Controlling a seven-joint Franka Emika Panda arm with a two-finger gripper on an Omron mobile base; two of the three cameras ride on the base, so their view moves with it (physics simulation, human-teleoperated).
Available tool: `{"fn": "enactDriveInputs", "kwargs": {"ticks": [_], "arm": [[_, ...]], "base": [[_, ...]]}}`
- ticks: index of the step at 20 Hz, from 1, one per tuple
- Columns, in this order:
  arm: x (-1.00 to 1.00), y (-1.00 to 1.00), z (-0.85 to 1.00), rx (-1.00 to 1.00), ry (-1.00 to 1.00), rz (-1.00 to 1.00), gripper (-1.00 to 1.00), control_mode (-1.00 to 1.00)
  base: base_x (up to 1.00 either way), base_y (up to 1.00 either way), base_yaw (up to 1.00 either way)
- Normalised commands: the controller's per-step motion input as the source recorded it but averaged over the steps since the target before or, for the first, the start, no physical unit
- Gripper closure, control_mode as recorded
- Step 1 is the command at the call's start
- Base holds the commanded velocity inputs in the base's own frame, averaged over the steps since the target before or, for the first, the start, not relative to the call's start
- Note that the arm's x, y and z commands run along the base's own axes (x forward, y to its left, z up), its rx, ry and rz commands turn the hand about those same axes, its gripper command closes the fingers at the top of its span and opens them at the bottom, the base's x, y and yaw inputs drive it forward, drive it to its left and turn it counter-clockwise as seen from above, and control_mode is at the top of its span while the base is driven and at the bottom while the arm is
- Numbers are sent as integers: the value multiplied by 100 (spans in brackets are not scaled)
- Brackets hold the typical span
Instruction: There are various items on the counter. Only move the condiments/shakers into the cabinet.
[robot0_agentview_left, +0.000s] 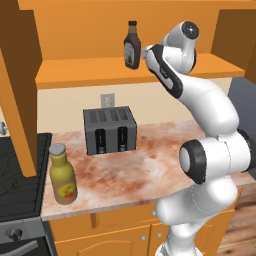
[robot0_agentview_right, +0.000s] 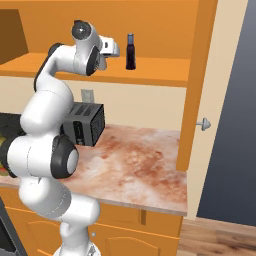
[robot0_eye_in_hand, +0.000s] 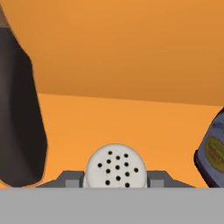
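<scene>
The shaker (robot0_eye_in_hand: 115, 166) is the thing that matters here: small, pale, dotted top, pinched between the claw's (robot0_eye_in_hand: 115, 180) two tips and facing straight into the hand camera. So the claw is closed on it, up at the level of the cabinet shelf (robot0_agentview_left: 90, 70).

Left to right in the hand view: a big dark blurry shape on the left, which I'd guess is the brown squeeze bottle (robot0_agentview_left: 132, 45), then the held shaker in the middle, then a bluish bottle with a yellow label (robot0_eye_in_hand: 213, 153) at the right edge. Bare orange shelf runs between and beyond them.

That gap is the relation the next move turns on, I think. The shaker sits between two standing bottles, so it should go straight down onto the board without drifting sideways into either.

Down on the worktop (robot0_agentview_left: 145, 170), the toaster (robot0_agentview_left: 110, 130) stays, and a yellow-green bottle (robot0_agentview_left: 62, 174) stands near the left edge.
</scene>
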Motion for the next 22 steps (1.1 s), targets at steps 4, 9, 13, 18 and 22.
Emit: {"fn": "enactDriveInputs", "kwargs": {"ticks": [4, 9, 13, 18, 22], "arm": [[25, 0, -12, 0, 0, 0, 100, -100], [23, 0, -15, 0, 2, 0, 100, -100], [23, 0, -18, 0, 8, 0, 100, -100], [17, 0, -26, 0, 13, 0, 100, -100], [7, 0, -46, 0, 15, 0, 100, -100]], "base": [[0, 0, 0], [0, 0, 0], [0, 0, 0], [0, 0, 0], [0, 0, 0]]}}
